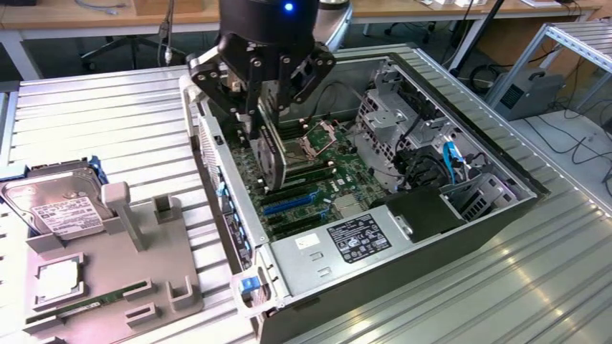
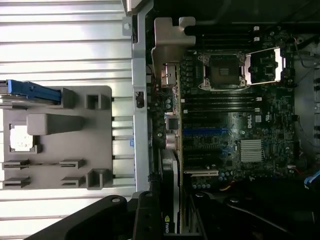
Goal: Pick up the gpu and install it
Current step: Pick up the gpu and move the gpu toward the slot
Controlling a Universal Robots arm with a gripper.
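1. Hanging from the pincer (image 1: 260, 89), whose fingers pinched it, the gpu (image 1: 272, 150) sat directly beneath, inside the open computer case (image 1: 459, 236).
2. Its long axis appeared to run roughly level, across the case, with the silver bracket (image 2: 167, 50) at the far end beside the rear wall (image 1: 212, 158).
3. Farther below the pincer lay the motherboard (image 1: 330, 161), its blue slot (image 1: 287, 203) just past the card's lower edge.

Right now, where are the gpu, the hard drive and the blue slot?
gpu (image 1: 271, 154): exterior view, on its dark body.
hard drive (image 1: 62, 213): exterior view, on its white label.
blue slot (image 1: 289, 203): exterior view, middle of the slot's length.
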